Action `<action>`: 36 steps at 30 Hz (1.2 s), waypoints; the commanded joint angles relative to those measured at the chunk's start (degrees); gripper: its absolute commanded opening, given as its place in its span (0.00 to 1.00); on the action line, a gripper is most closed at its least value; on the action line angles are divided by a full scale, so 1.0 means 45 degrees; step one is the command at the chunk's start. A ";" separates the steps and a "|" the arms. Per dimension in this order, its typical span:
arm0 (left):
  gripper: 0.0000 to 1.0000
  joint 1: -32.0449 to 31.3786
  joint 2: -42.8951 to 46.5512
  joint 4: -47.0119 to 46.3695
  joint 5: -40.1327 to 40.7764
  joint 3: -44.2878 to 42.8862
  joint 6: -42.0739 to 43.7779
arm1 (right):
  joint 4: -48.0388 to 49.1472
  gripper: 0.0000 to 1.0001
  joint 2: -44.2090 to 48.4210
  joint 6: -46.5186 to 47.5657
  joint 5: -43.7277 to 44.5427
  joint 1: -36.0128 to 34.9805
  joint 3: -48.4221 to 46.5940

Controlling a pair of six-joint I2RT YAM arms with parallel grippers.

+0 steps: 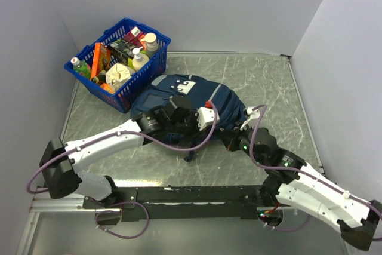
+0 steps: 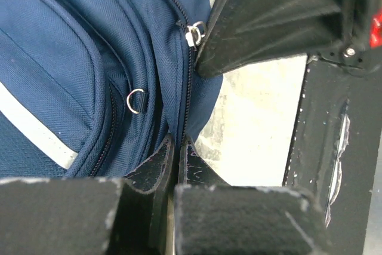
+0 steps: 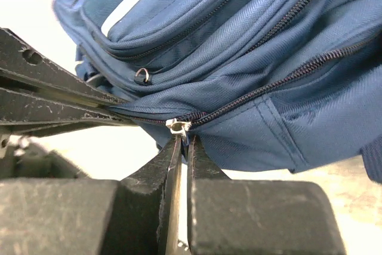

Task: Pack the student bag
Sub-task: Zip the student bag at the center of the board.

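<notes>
The student bag (image 1: 173, 91), navy with a grey-blue front panel, lies flat in the middle of the table. At its near right edge both grippers meet. My left gripper (image 2: 177, 143) is shut on a fold of the bag's fabric (image 2: 71, 58) beside the zip line. My right gripper (image 3: 184, 140) is shut on the pull tab hanging under the silver zip slider (image 3: 178, 126) of the bag (image 3: 250, 46). The same slider (image 2: 194, 33) shows in the left wrist view, at the tip of the right gripper's fingers (image 2: 268, 22). In the top view the left gripper (image 1: 213, 120) and the right gripper (image 1: 228, 131) sit close together.
A blue plastic basket (image 1: 156, 58) with bottles and several small items stands at the back left, touching the bag's far corner. Grey walls close in the table on three sides. A black rail (image 1: 191, 195) runs along the near edge.
</notes>
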State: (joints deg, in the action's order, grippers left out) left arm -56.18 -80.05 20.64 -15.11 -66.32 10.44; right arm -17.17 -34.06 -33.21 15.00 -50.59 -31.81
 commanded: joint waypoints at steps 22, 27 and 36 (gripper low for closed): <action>0.01 0.0337 0.4272 0.3477 -0.1931 0.3137 0.5999 | -0.5951 0.00 -0.2507 0.1305 -0.2924 0.5284 -0.3594; 0.01 0.0415 0.4741 0.5699 -0.3280 0.2807 0.7599 | -0.5269 0.00 -0.3542 0.1501 -0.2691 0.5811 -0.3264; 0.08 0.0532 0.6223 0.5689 -0.3227 0.3563 0.7061 | -0.2574 0.00 -0.4073 0.1423 -0.2256 0.6009 -0.2112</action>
State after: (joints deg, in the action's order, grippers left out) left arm -53.32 -60.01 37.80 -24.88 -51.88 44.40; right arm -35.99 -54.17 -29.06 -7.29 -25.96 -43.83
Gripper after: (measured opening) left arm 0.034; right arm 0.061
